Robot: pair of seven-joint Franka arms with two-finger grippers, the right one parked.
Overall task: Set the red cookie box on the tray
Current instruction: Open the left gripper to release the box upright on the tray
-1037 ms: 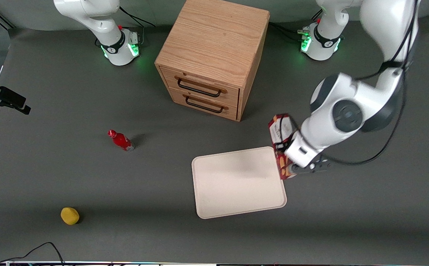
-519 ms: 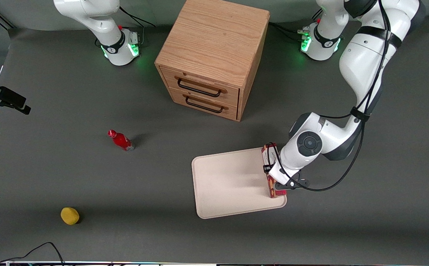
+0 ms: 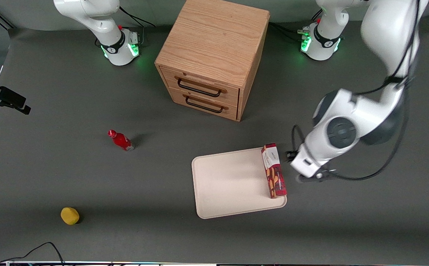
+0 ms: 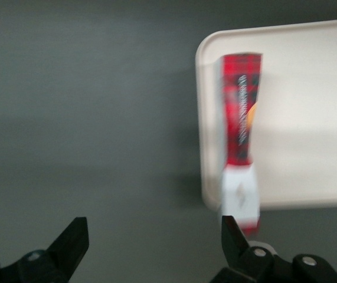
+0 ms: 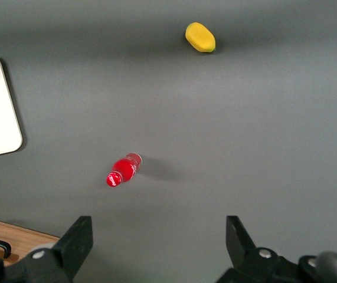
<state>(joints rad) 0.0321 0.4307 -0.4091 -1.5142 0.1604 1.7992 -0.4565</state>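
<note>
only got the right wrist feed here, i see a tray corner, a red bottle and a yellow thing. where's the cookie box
Observer: The red cookie box lies on the tray, along its edge toward the working arm's end of the table.
Operator: is the arm holding it
Observer: No. The gripper is open and apart from the box, above the bare table beside the tray.
Operator: box fully on the tray
Observer: Nearly. Its end farther from the front camera pokes just over the tray's rim.
</note>
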